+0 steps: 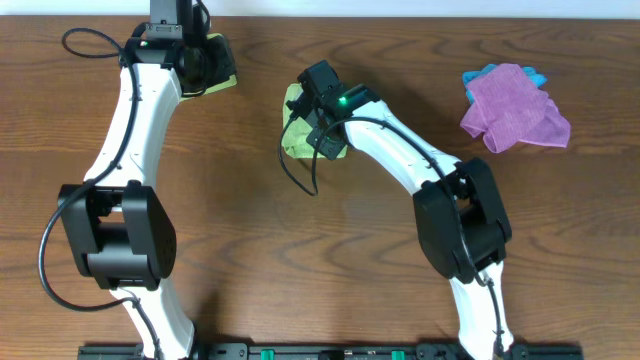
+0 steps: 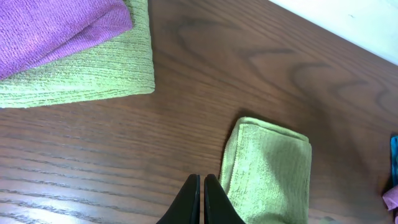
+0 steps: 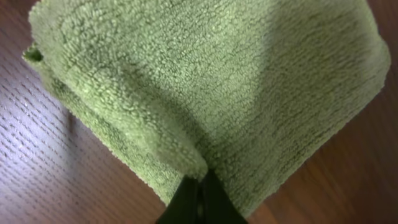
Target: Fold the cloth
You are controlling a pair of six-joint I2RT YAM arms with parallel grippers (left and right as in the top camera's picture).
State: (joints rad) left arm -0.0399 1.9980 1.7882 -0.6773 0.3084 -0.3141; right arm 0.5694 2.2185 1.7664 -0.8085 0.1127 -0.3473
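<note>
A small green cloth (image 1: pixel 294 130), folded into a thick rectangle, lies on the wooden table at the centre back. It fills the right wrist view (image 3: pixel 211 81). My right gripper (image 1: pixel 318 118) is over it, and its fingertips (image 3: pixel 200 180) are shut on a raised fold at the cloth's near edge. The same cloth shows at the lower right of the left wrist view (image 2: pixel 267 171). My left gripper (image 2: pixel 202 182) is shut and empty, hovering above bare wood left of the cloth, at the back left in the overhead view (image 1: pixel 205 60).
A folded stack lies under the left arm: a purple cloth (image 2: pixel 56 25) on a green one (image 2: pixel 93 71), with its edge showing in the overhead view (image 1: pixel 226 82). A crumpled purple cloth (image 1: pixel 515 110) on a blue one (image 1: pixel 490 72) lies at the back right.
</note>
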